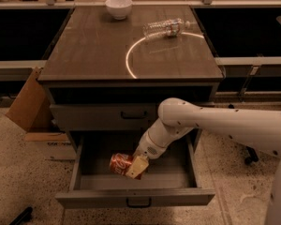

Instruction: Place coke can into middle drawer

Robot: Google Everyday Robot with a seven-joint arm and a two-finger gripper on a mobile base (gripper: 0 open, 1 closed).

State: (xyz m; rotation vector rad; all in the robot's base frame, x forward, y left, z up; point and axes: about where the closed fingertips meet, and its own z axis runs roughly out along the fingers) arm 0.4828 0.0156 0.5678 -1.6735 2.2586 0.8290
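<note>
The red coke can (119, 163) lies on its side, held low inside the open middle drawer (136, 198), which is pulled out below the closed grey drawer front (105, 117). My gripper (135, 167) is shut on the coke can's right end, with its tan fingers (136, 168) around it. My white arm (210, 125) reaches down into the drawer from the right. I cannot tell whether the can touches the drawer floor.
On the cabinet top stand a white bowl (119, 7) at the back and a clear plastic water bottle (165, 28) lying on its side. A cardboard box (30, 102) leans against the cabinet's left side. A chair base (250, 156) is at the right.
</note>
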